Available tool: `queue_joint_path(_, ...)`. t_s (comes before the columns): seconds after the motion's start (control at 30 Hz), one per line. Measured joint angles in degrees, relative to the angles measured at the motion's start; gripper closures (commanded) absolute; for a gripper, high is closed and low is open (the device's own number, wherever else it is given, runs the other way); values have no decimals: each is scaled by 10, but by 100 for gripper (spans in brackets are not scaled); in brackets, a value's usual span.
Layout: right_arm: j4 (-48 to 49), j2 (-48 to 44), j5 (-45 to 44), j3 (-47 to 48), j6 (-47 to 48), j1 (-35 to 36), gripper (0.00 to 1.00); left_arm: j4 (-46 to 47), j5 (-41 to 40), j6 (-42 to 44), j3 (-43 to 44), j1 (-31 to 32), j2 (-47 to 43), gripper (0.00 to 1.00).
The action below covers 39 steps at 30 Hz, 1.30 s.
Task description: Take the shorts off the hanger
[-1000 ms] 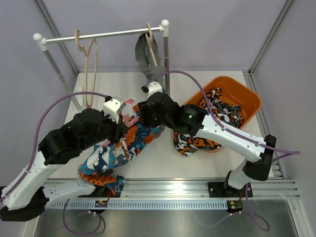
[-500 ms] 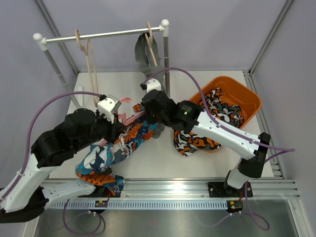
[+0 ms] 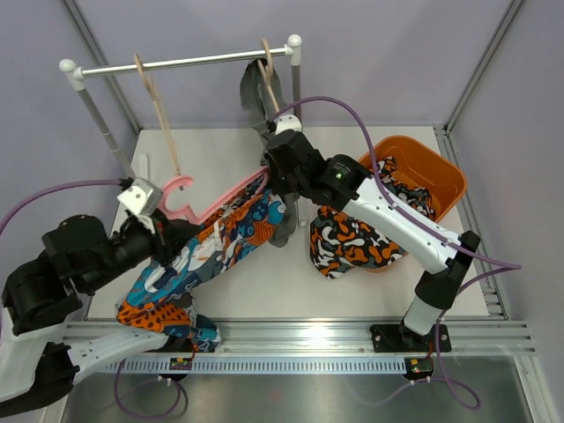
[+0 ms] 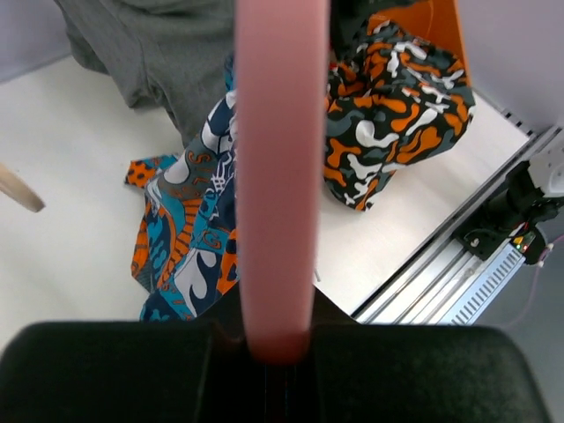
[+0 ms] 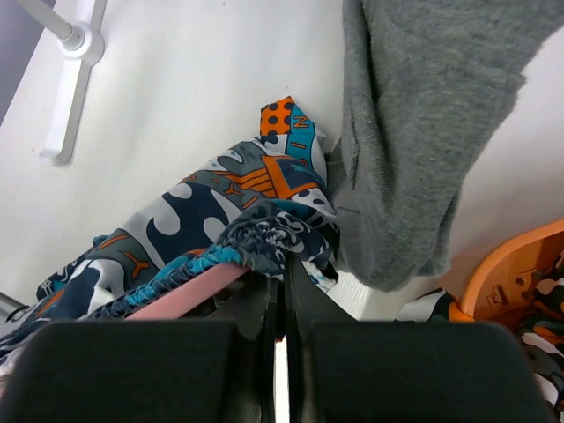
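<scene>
Two grips I see: left jaws closed on the pink hanger [image 4: 275, 176], right jaws pinching the blue-orange patterned shorts [image 5: 220, 211] at that hanger's far tip.

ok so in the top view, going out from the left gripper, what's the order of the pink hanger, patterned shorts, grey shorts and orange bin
1. pink hanger: clamped in the left gripper itself.
2. patterned shorts: draped on that hanger, just to the right.
3. grey shorts: hanging at the right end of the rail, farther back.
4. orange bin: far right.
</scene>
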State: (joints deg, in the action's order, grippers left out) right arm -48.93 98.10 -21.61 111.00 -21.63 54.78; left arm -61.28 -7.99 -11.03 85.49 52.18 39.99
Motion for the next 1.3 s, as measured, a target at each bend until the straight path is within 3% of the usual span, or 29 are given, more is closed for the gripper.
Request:
queue_joint_path(0.17,11,2,23,-9,2,9,100,56,-22,-10,-7,0,-61,100)
queue_joint_path(0.37,18,-9,-13,-15,-33,43,100,176,-54,-21,-98,1,-119,100)
queue_joint_path(0.47,11,-30,-47,-11,-54,45,100,208,-77,-21,-95,1,-94,100)
queue_joint_path(0.53,-8,-48,-40,4,-19,64,100,268,-118,-19,-96,3,-64,100)
queue_joint_path(0.73,-84,-41,22,80,64,245,100,489,-166,6,-140,1,49,100)
queue_joint_path(0.9,-133,-11,6,112,88,261,100,573,-184,20,-144,2,94,100)
queue_joint_path(1.07,-190,-14,-98,171,88,252,100,584,-221,34,-99,2,108,100)
queue_joint_path(1.17,-176,-62,-211,207,99,222,100,583,-234,36,-93,2,100,100)
queue_joint_path(1.23,-114,-126,-295,193,154,207,100,582,-241,37,-96,2,91,100)
queue_joint_path(1.3,83,-236,-379,108,291,204,100,576,-246,37,-99,2,84,100)
